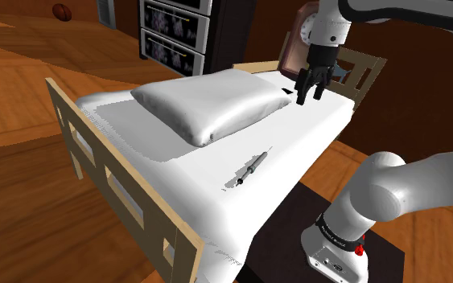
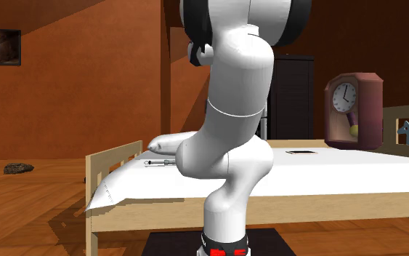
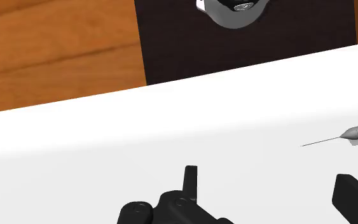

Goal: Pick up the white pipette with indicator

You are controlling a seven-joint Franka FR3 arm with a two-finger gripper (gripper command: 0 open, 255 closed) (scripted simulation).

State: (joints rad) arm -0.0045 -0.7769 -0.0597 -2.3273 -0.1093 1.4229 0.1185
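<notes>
Gripper (image 1: 310, 87), fingers apart and empty, hovers high over the bed's (image 1: 317, 133) middle part. The pipette (image 1: 253, 167) lies below, off to one side, long axis pointing roughly toward it.

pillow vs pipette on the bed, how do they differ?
The pillow is big, puffy and white; the pipette is thin, grey and needle-tipped. The pipette lies closer to the gripper; the pillow lies farther off. Both rest on the bed, unheld.
</notes>
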